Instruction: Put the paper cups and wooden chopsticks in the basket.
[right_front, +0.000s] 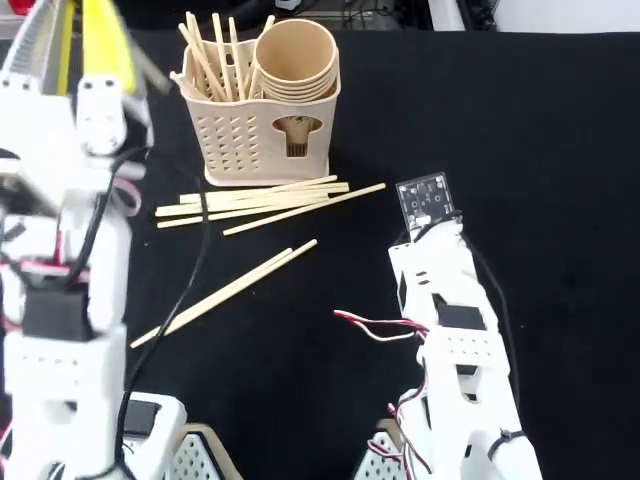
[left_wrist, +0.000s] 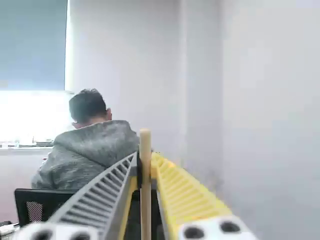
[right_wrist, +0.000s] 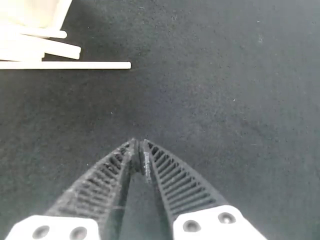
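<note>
— What can't you make out from above?
— My left end effector (right_front: 75, 30) is a blur by the table's (right_front: 520, 150) far left corner, and its tips are cut off at the view's top edge.
— And the chopstick (left_wrist: 145, 190) clamped in it?
— Its lower end runs out of my left wrist view. The basket (right_front: 262, 140) wall hides the lower parts of the paper cups (right_front: 295, 60). In my right wrist view the loose chopsticks (right_wrist: 65, 65) are cut off at the edge.

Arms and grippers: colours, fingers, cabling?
Both arms are white plastic. Left arm: black cables; left gripper has one grey and one yellow ribbed finger. Right arm: red-and-white wires, bare circuit board; right gripper has dark ribbed fingers.
</note>
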